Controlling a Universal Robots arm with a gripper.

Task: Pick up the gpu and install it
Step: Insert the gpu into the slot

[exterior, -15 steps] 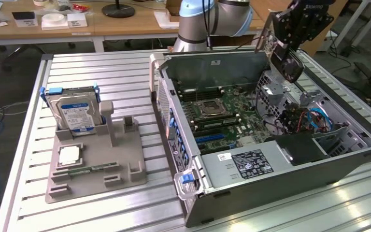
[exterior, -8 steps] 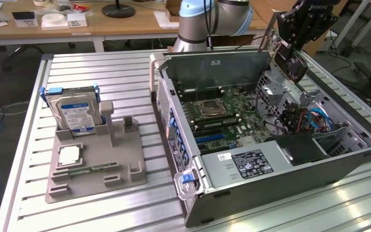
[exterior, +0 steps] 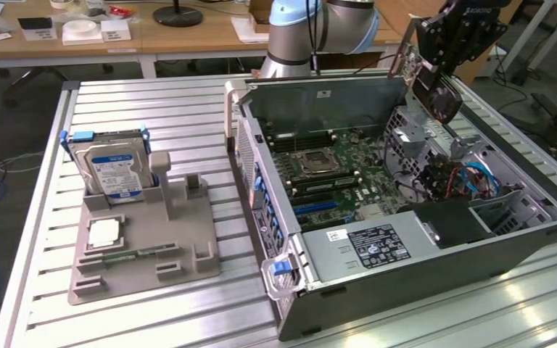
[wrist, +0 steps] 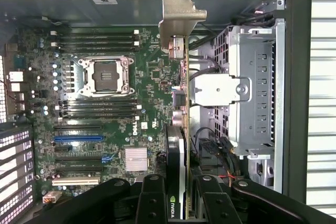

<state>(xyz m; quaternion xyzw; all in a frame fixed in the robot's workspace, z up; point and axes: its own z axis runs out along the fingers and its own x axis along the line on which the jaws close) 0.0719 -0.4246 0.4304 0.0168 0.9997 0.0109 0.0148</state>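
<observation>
Open tower case lies on side, right half of exterior frame, on slatted metal table. Inside: green motherboard with CPU socket near centre, silver power supply toward lower edge, blue cables at right, drive cage. Left of case, grey holder tray carries upright hard drive, CPU chip, RAM stick. Wooden desk across top.

The gpu has a dull, bare metal end bracket.
</observation>
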